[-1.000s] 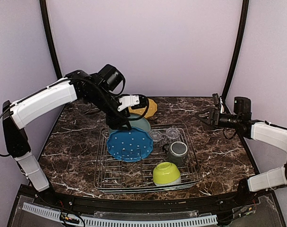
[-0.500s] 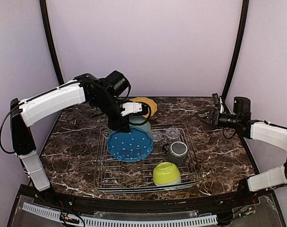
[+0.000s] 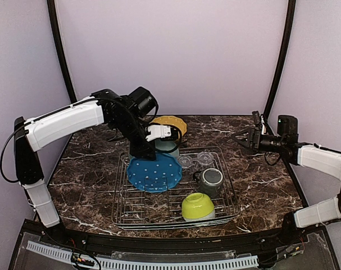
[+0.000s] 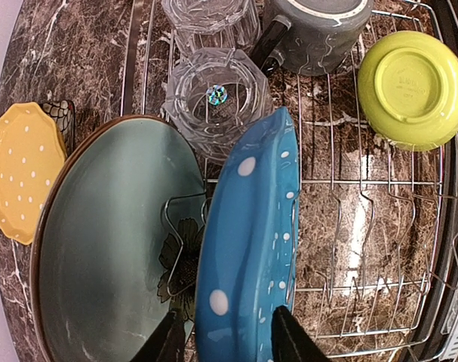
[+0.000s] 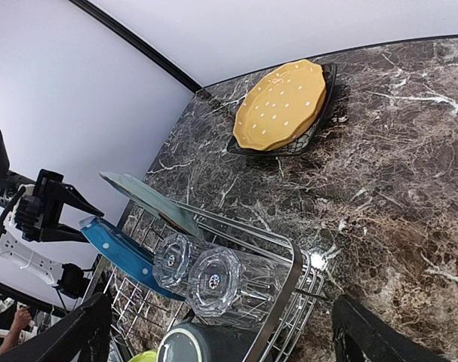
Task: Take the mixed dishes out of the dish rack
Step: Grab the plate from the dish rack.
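Observation:
The dish rack (image 3: 231,209) holds a dotted blue plate (image 3: 153,173) on edge, with a pale teal plate (image 3: 169,147) leaning behind it. My left gripper (image 3: 143,151) reaches down onto the blue plate's top rim. In the left wrist view my left gripper (image 4: 227,343) is closing on the blue plate (image 4: 247,249), one finger at each face. Two clear glasses (image 3: 185,162) (image 3: 204,158), a dark grey mug (image 3: 211,180) and a lime-green bowl (image 3: 198,206) also sit in the rack. My right gripper (image 3: 241,138) hovers open and holds nothing.
A yellow plate (image 3: 171,125) lies on a black patterned plate (image 5: 324,90) on the marble table (image 3: 86,174), behind the rack. Black posts (image 3: 60,50) (image 3: 280,56) stand at the back corners.
My left arm has lowered over the rack, and its jaws have narrowed around the blue plate's rim. The plate and the right arm have not moved.

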Robot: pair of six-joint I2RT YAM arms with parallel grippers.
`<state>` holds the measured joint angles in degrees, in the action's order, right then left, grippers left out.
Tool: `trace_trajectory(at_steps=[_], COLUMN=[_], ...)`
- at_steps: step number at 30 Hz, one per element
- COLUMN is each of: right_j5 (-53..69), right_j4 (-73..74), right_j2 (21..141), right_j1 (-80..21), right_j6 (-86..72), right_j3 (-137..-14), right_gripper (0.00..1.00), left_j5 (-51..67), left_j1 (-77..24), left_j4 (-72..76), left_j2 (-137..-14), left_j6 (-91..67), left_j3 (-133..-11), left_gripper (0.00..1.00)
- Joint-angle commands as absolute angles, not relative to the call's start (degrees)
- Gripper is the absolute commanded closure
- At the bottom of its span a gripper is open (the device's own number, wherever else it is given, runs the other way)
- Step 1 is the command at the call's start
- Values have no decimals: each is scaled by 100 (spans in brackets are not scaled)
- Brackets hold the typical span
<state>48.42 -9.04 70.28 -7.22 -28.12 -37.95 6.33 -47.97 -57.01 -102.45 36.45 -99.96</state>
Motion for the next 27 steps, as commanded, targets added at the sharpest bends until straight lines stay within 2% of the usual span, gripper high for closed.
trace_trajectory(at_steps=[1,4,15,27], right_j5=[4839,4834,4825,4851], right_j4=[-961,-940,-934,-1026], right_j2=[6946,6935,6964,6994], right_j1=[-756,-751,-756,-754], right_j6=[-2756,-2743,-2738,-2799], right_j3=[-3806,-3806,-3819,-3780], right_gripper=[1,2,1,1], left_j5=[634,641,706,343], left_j1=[-4870,-4888,-4915,-4946], left_j4=[-5959,-5967,-5906,-5796], left_j2=[-10243,-10197,-9835,-9514], left_j6=[3684,3680,3581,3476], left_j3=[-9934,-9955,-9991,-10120], left_gripper=[63,75,98,99])
